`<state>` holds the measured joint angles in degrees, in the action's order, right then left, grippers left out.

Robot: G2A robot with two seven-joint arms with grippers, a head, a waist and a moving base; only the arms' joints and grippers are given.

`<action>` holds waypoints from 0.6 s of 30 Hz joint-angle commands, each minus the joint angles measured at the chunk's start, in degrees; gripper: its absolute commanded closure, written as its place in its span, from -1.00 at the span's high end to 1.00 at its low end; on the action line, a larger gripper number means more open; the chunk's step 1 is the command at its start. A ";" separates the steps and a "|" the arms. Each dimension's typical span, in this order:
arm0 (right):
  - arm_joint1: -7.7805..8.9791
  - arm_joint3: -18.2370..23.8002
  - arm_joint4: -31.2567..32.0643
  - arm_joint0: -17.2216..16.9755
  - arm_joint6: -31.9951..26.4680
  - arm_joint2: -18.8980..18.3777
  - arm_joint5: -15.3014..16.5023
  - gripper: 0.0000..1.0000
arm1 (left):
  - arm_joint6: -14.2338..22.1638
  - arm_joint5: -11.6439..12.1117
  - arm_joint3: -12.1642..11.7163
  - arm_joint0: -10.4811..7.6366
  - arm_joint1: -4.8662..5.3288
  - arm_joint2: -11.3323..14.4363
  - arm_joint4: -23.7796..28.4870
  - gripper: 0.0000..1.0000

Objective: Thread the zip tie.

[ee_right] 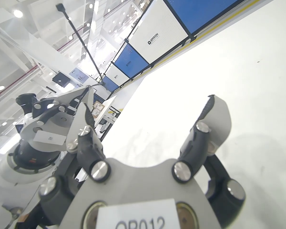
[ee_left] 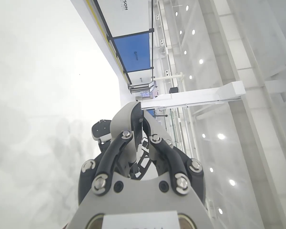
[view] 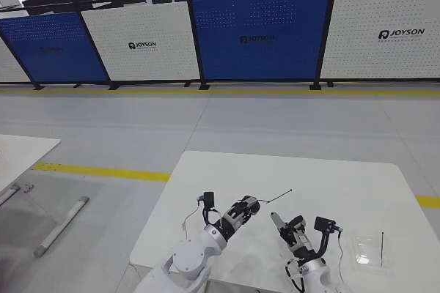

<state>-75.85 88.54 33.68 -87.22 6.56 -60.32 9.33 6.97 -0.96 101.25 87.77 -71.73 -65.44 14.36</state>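
White surface (view: 337, 183). Left tool (view: 249, 205) clamps the zip tie (view: 275, 196), head end free toward far right. Right tool (ee_right: 146, 101) wide, empty, nearby. Recommend gripping just below head, aligning squarely.

Grey two-finger left gripper (ee_left: 140, 116) pinches a thin black zip tie (ee_right: 83, 41); the matching right gripper (ee_right: 148, 101) gapes wide.

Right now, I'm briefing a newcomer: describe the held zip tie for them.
On the white table, find the left gripper. The zip tie juts from it, a thin black strip in the air; the other strip lies flat by clear plastic.
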 commanded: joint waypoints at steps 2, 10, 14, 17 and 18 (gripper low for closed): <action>-0.01 0.01 2.48 0.00 0.13 0.28 -0.70 1.00 | 1.42 -0.40 -0.13 -0.08 -0.09 0.30 2.55 -1.00; 0.06 0.00 5.05 -0.01 0.09 0.45 0.08 1.00 | 4.40 -1.87 0.00 -0.34 0.06 -0.17 5.21 -1.00; 0.05 -0.02 5.42 -0.06 0.63 0.17 -0.80 1.00 | 4.40 -1.87 0.00 -0.34 0.06 -0.17 5.21 -1.00; -0.10 0.24 7.04 -0.23 2.43 0.26 -2.94 1.00 | 3.85 -1.66 -0.19 -0.43 0.00 0.12 5.32 -1.00; -0.18 0.23 7.88 -0.20 3.43 0.32 -3.80 1.00 | 3.52 -1.57 -0.25 -0.45 -0.04 0.23 5.46 -1.00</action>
<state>-75.95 88.76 40.80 -87.44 9.08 -60.08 6.35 10.82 -2.61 101.07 87.35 -71.74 -65.34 19.68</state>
